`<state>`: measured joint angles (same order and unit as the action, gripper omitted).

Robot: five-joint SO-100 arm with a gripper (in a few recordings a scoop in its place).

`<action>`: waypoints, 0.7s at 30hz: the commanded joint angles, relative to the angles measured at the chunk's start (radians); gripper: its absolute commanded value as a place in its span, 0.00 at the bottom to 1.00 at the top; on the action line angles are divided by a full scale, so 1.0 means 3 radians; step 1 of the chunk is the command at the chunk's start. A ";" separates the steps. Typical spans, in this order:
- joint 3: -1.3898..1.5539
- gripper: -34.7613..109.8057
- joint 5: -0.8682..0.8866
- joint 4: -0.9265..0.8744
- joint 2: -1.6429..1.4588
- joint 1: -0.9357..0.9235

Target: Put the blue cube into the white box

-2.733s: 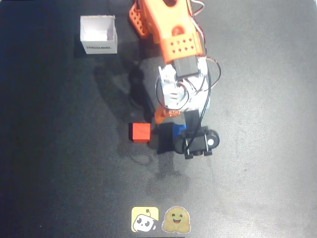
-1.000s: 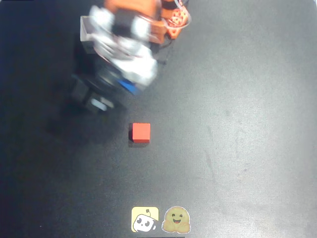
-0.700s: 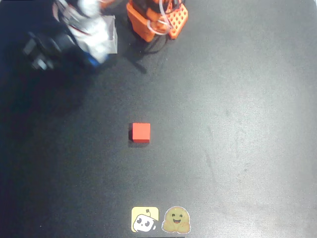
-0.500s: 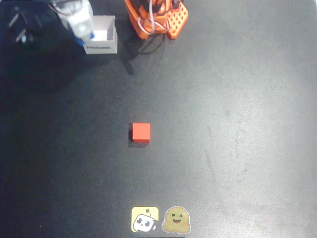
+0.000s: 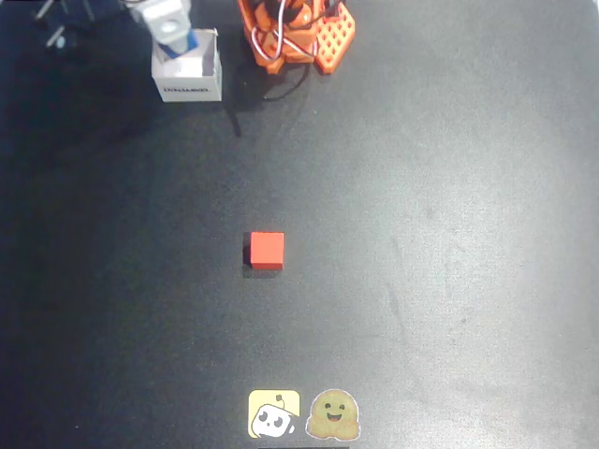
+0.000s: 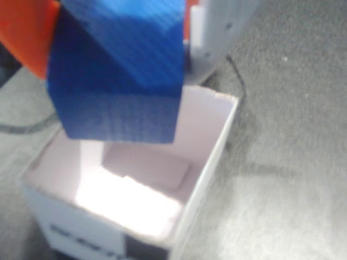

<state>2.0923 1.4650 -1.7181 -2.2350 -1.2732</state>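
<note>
The blue cube (image 6: pixel 119 70) hangs just above the open white box (image 6: pixel 211 157), whose inside shows nothing in it. My gripper (image 6: pixel 116 54) is shut on the cube, with an orange finger (image 6: pixel 27 32) on its left and a white finger (image 6: pixel 217 27) on its right. In the overhead view the gripper (image 5: pixel 173 30) sits over the white box (image 5: pixel 192 86) at the top left, and a bit of the blue cube (image 5: pixel 183 41) shows under it. Dark print runs along the box's near wall.
A red cube (image 5: pixel 267 250) lies alone in the middle of the black table. The arm's orange base (image 5: pixel 295 33) stands at the top edge, right of the box. Two stickers (image 5: pixel 301 414) lie at the front edge.
The arm lifted the blue cube from beside the red cube and swung it up and left, overshot the box to the left, then came back over it. The red cube stayed put.
</note>
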 commanded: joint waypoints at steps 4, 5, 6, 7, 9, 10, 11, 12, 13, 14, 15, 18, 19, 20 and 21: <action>-0.0005 0.24 0.0010 -0.0281 -0.0118 0.0005; -0.0010 0.24 0.0000 -0.0276 -0.0118 0.0020; -0.0015 0.26 -0.0010 -0.0276 -0.0118 0.0031; -0.0026 0.28 -0.0026 -0.0276 -0.0118 0.0046; -0.0026 0.36 -0.0133 -0.0225 -0.0118 0.0061; -0.0031 0.36 -0.0138 -0.0215 -0.0118 0.0061; -0.0036 0.36 -0.0143 -0.0210 -0.0107 0.0061; -0.0036 0.37 -0.0153 -0.0205 -0.0102 0.0066; -0.0031 0.39 -0.0194 -0.0164 -0.0102 0.0072; -0.0031 0.41 -0.0215 -0.0148 -0.0102 0.0077; -0.0036 0.41 -0.0245 -0.0123 -0.0102 0.0077; -0.0041 0.40 -0.0261 -0.0118 -0.0102 0.0082; -0.0046 0.37 -0.0261 -0.0118 -0.0102 0.0082; -0.0056 0.33 -0.0261 -0.0107 -0.0102 0.0082; -0.0087 0.27 -0.0317 -0.0077 -0.0107 0.0082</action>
<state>2.0923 1.3883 -1.7181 -2.2427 -1.2487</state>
